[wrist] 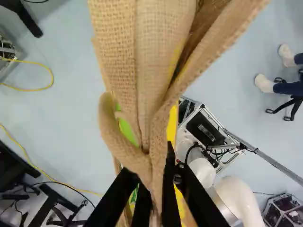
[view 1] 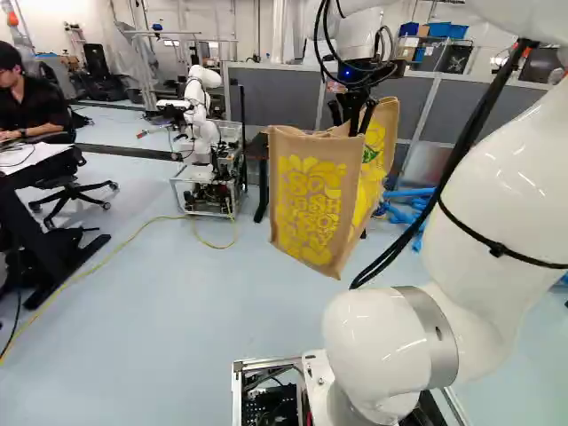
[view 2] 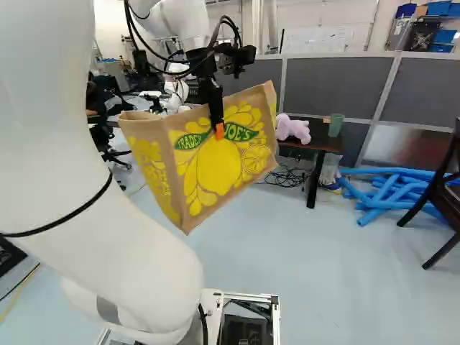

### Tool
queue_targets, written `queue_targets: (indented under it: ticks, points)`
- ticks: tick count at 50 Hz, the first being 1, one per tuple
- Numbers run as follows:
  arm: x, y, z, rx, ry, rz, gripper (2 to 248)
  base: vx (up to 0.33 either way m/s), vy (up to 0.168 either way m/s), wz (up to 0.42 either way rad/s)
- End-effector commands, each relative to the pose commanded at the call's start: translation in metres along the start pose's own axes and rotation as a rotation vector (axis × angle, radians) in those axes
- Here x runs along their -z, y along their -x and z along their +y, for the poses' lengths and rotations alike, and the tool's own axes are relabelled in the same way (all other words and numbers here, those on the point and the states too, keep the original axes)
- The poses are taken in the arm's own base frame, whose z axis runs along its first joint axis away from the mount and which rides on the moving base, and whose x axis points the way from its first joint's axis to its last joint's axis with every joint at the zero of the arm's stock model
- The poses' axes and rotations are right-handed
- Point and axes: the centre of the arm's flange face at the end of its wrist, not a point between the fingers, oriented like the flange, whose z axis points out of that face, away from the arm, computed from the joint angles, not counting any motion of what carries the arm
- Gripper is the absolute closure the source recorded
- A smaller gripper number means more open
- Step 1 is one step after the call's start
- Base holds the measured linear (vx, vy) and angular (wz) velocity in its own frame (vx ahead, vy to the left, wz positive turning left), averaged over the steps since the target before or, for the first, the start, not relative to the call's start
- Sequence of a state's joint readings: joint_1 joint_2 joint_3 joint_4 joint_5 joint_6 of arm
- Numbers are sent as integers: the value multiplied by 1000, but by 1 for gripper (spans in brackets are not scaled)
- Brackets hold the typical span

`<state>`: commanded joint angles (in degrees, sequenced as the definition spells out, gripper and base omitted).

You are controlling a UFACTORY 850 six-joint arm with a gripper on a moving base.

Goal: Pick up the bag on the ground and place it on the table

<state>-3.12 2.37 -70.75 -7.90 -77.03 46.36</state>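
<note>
1. Hanging above the light blue floor (view 2: 338, 251), the tan burlap bag with yellow fruit print and green bands (view 2: 215, 169) tilts, one bottom corner pointing down.
2. Both fingers of the black gripper (view 2: 218, 128) pinch the bag's gathered cloth from its two sides, closed on it near the upper edge; the wrist view shows the folds squeezed between them.
3. Reaching out to the bag, the white arm (view 2: 108, 180) carries it in the air, off the table.
4. Beyond the bag, and to its right in the right base view, stands a dark low table (view 2: 320, 143). On that top sit a pink plush toy (view 2: 292, 129) and, beside it, a green cup (view 2: 335, 125).
5. Farther right of the bag in the same view, long blue foam tubes (view 2: 392, 188) lie on the floor near a dark wooden chair (view 2: 447, 192).
6. Grey partition panels (view 2: 316, 85) run behind the bag.
7. Left of the bag in the left base view, another robot (view 1: 202, 115), also white, stands on its cart, and a thin yellow cable (view 1: 133, 232) curves over the floor.
</note>
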Motion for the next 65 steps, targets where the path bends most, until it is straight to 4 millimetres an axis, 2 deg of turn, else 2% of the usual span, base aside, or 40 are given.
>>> queue_targets:
  ticks: [33, 65]
  points:
    - [0, 0, 0, 0, 0, 0, 228, 264, -142, -193]
    - [0, 0, 0, 0, 0, 0, 228, 287, -9, -18]
